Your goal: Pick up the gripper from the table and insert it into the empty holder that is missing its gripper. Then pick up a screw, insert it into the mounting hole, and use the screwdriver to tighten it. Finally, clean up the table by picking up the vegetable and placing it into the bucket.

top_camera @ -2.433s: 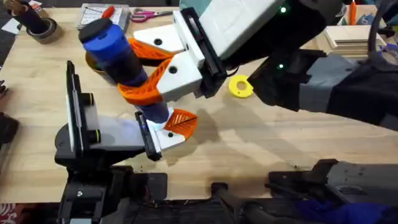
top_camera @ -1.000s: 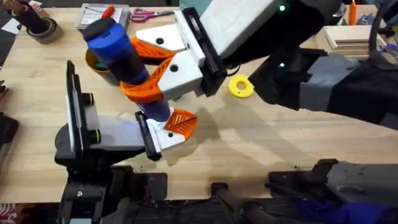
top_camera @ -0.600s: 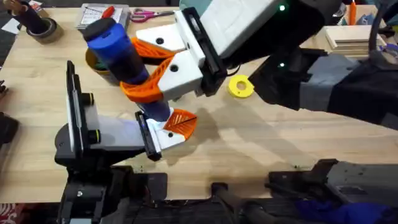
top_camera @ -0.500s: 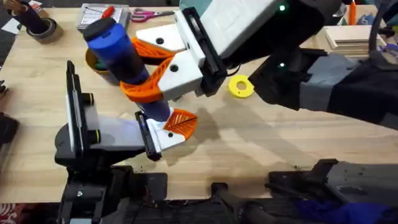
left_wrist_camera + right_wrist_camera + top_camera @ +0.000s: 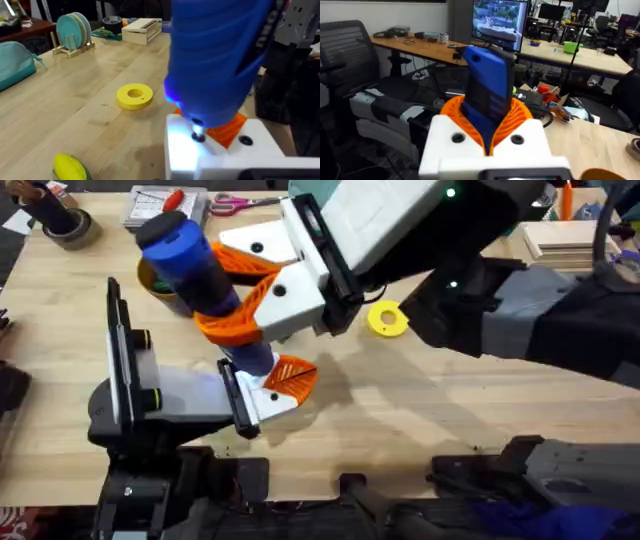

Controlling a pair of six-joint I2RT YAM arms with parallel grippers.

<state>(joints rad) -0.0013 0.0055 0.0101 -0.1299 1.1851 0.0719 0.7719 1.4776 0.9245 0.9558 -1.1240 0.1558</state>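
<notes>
My right gripper (image 5: 235, 305) clamps the screwdriver (image 5: 190, 265).
Tip sits against my left gripper's fingers, above the middle of the tabletop.

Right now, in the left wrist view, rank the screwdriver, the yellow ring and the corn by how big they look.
1. Screwdriver, far the largest, but nearest the camera.
2. Yellow ring.
3. Corn, smallest showing, though cut off at the edge, so unsure against the ring.

One screwdriver (image 5: 190, 270), one corn vegetable (image 5: 70, 167), one yellow ring (image 5: 387, 318), one pair of scissors (image 5: 235, 202).
</notes>
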